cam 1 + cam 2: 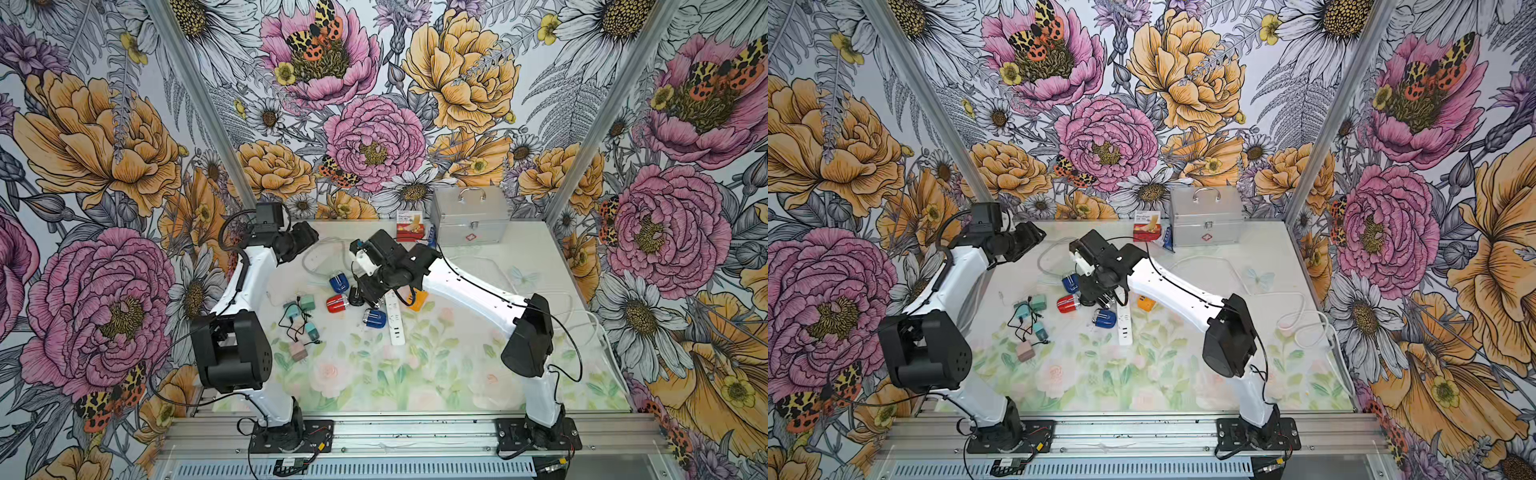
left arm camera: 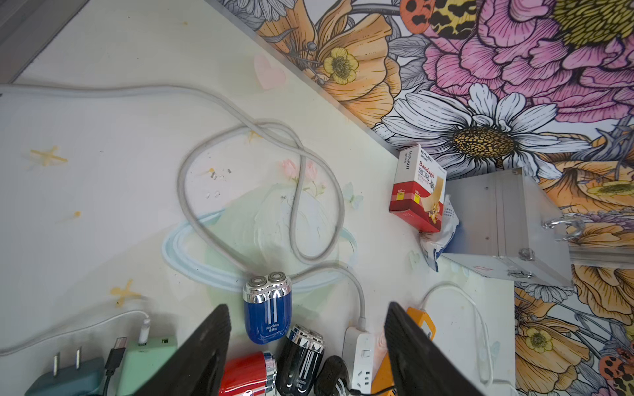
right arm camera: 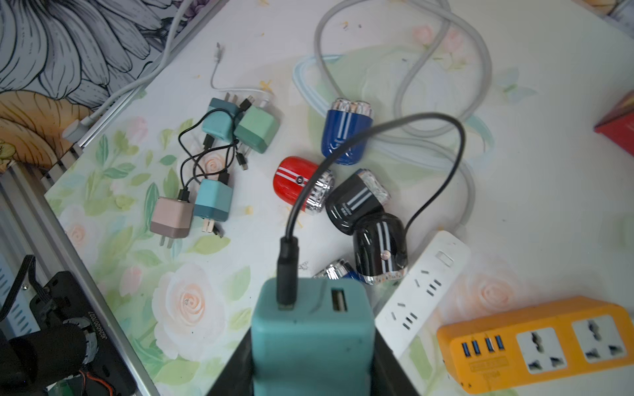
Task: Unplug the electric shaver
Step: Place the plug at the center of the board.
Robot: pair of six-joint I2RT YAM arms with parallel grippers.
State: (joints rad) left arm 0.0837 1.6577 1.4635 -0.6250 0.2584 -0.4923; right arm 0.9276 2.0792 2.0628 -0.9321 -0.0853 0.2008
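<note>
Around corded black shaver: power strip, red shaver, teal charger

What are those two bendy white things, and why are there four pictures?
They are robot arms: a left arm and a right arm at a table. Two pictures look down from above; two come from cameras on the wrists. On the table lie a blue shaver, a red shaver, spare chargers, a white power strip and an orange power strip. The right gripper pinches a teal charger; its black cable runs to a black shaver. The left gripper is open, holding nothing.
</note>
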